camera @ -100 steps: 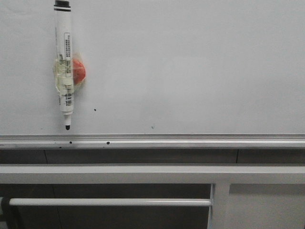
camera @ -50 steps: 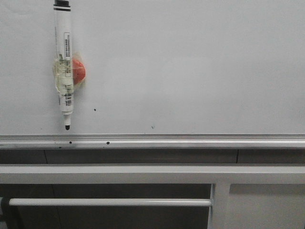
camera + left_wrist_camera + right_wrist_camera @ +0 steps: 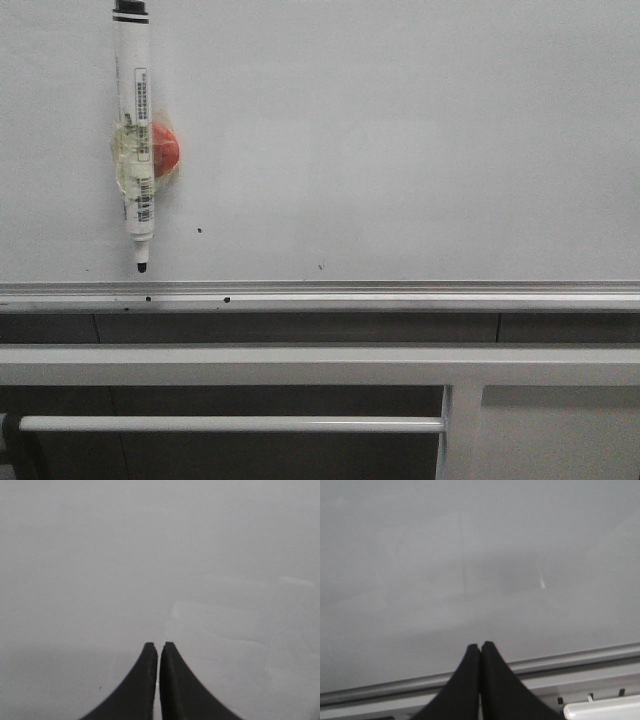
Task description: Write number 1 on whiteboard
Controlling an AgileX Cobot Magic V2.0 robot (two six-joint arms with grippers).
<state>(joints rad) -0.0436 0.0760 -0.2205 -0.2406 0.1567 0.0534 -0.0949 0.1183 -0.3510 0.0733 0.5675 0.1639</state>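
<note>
Plainly, both the left claw (image 3: 158, 645) and right claw (image 3: 480, 644) are pressed together, facing bare whiteboard (image 3: 400, 140).

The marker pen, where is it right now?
In the front view the marker pen hangs upright on the whiteboard, far left, tip down just above the silver rail, with an orange blob taped beside it.

whiteboard (image 3: 400, 140): pale grey-white, glossy, upright, fills upper part of front view, silver aluminium rail along lower edge. Board face bare of any marker stroke, just a few tiny black specks near the lower edge, left of centre.
</note>
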